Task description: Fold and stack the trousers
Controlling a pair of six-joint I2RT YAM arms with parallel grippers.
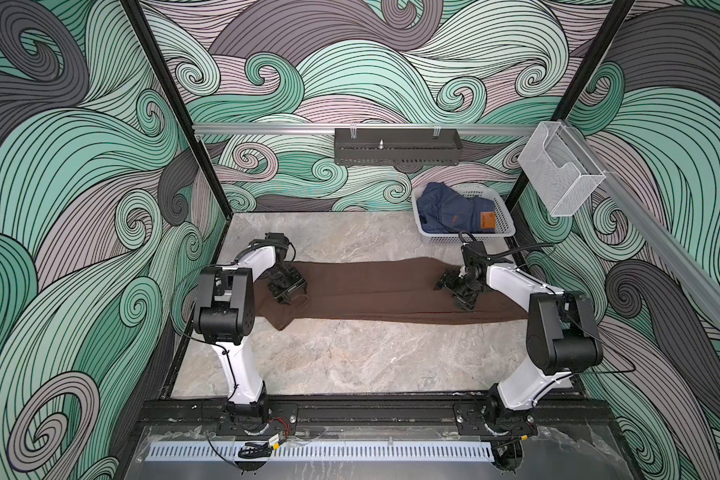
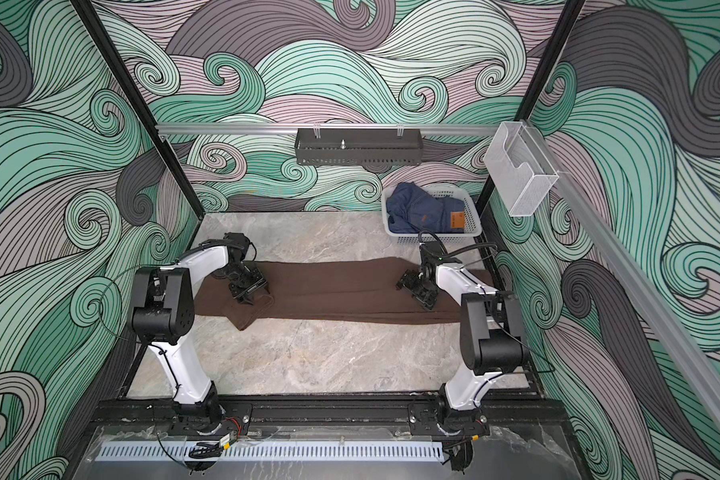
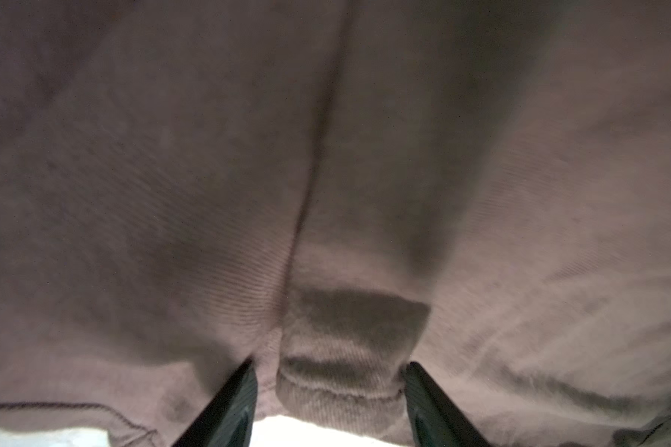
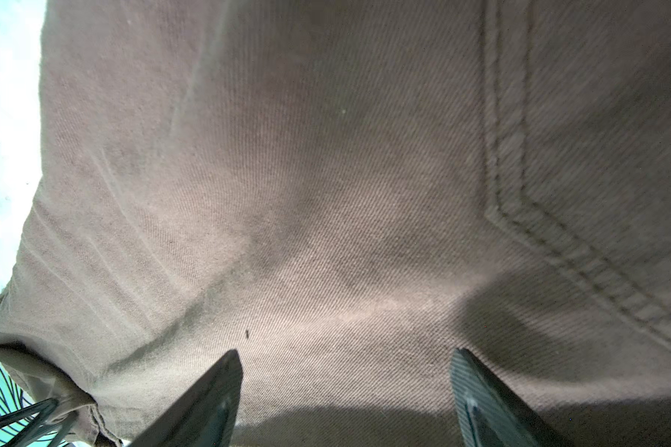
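Prepping the crosswise fold, as I read it. The trousers (image 1: 391, 291) lie flat on the surface (image 1: 371, 365), stretched left to right across its middle. The legs seem laid one on the other, with a long crease line running along them. The waist end is on the right, since the right wrist view shows pocket stitching (image 4: 508, 174). The hem end is on the left, partly under the left arm.

Left tool (image 1: 287, 293): low over the hem end, jaws apart. A rolled hem fold (image 3: 338, 367) sits loose between the fingers (image 3: 229, 406), so it looks released, not pinching.
Right tool (image 1: 454, 291): over the waist end, jaws wide, flat cloth beneath, grasping nothing.

How to do it well, my take:
- Near-left corner (image 1: 283, 320) sticks out skewed toward the near edge. Square it first, or the fold bakes it in.
- Left tool bites at the hem edge, deep enough to take all layers. The fabric is soft, so a shallow pinch likely lifts only the top one.
- Right tool pins the waist so the cloth doesn't drag.
- Lift just enough to clear, carry the hems right onto the waist, and lay them down edge on edge.
- It's a long garment, so it probably needs a second fold.

Risk: the right end lies close to the right arm. The white basket (image 1: 501, 232) holding blue jeans (image 1: 454, 208) sits far right, so keep the swing clear of both.
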